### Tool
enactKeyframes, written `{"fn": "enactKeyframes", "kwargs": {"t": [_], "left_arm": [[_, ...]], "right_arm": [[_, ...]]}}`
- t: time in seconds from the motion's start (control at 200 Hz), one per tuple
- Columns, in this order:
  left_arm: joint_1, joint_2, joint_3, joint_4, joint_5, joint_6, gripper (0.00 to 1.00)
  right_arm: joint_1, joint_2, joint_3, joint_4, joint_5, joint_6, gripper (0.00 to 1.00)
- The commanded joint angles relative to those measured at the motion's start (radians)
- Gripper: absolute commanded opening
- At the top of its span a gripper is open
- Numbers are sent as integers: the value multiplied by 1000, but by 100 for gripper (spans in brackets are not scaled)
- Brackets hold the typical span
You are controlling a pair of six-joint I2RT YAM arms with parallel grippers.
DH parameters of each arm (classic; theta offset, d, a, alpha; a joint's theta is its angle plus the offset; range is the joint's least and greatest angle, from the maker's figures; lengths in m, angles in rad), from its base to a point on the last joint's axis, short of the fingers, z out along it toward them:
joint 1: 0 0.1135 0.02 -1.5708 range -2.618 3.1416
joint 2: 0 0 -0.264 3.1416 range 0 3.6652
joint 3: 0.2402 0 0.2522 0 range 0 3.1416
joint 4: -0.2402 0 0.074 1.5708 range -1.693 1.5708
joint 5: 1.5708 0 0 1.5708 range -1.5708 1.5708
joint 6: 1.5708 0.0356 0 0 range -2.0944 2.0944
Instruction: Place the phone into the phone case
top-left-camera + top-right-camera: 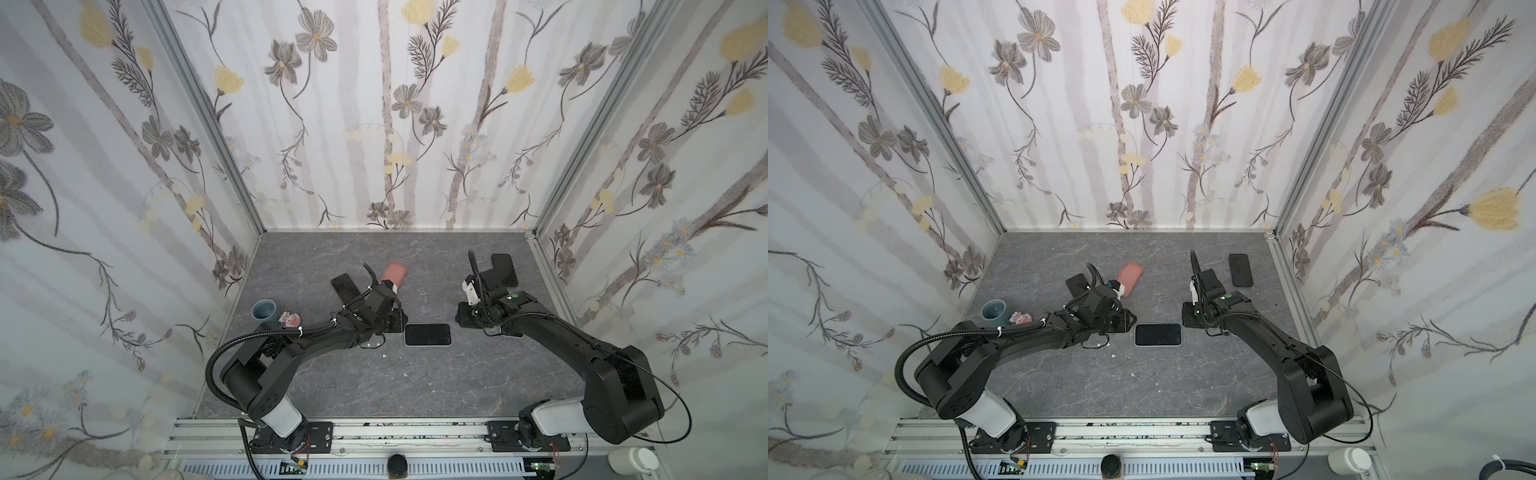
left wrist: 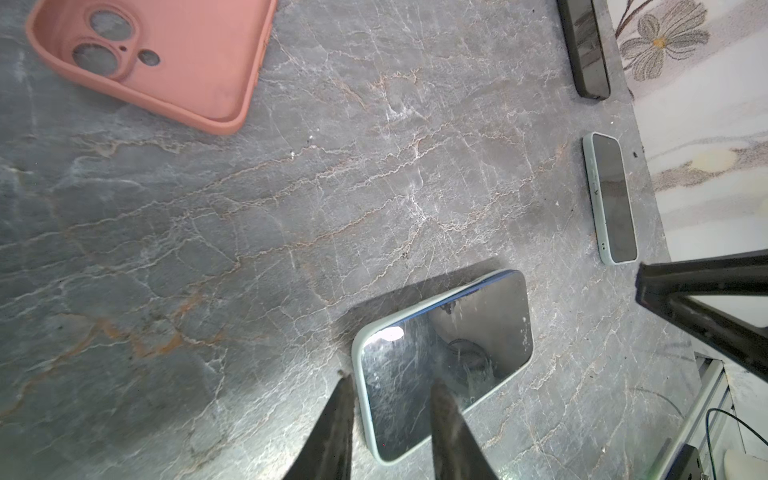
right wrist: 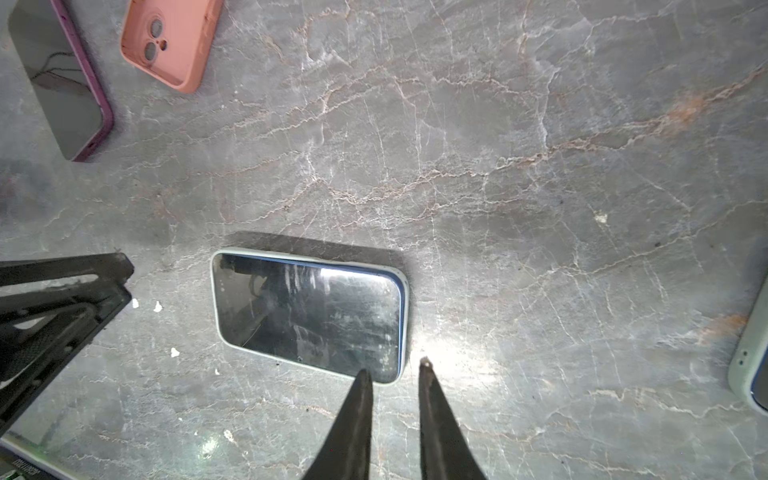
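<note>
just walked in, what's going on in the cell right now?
The two-arm rig is seating a phone in a pale green case. It lies screen up on the table. The left gripper hangs at one short end and the right gripper at the opposite corner, both with jaws slightly apart, holding nothing. A blue strip of phone edge shows above the case rim at the right gripper's end, so it may not be fully seated. An empty pink case lies behind.

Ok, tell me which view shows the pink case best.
Left wrist view: the pink case is large, empty, camera cutouts clear. Right wrist view shows it smaller; both top views show it tiny, partly hidden.
</note>
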Motion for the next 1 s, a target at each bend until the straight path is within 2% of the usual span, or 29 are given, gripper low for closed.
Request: {"fn": "enactKeyframes", "kwargs": {"t": [0.0,0.385,0.545,0.844,0.994], "left_arm": [[1,27,12,29,25,-10,30],[3,94,30,37,31,4,27],[2,124,47,24,44,12,26],[2,147,45,22,37,17,25],[1,156,40,23,39,20,25]], "right_arm": [[0,30,-3,39,-33,3,21],[0,144,3,53,-67,-7,20],[0,165,7,59,-86,-16,15],[0,240,20,91,-88,-26,14],[0,270,30,91,-93,-29,9]]}}
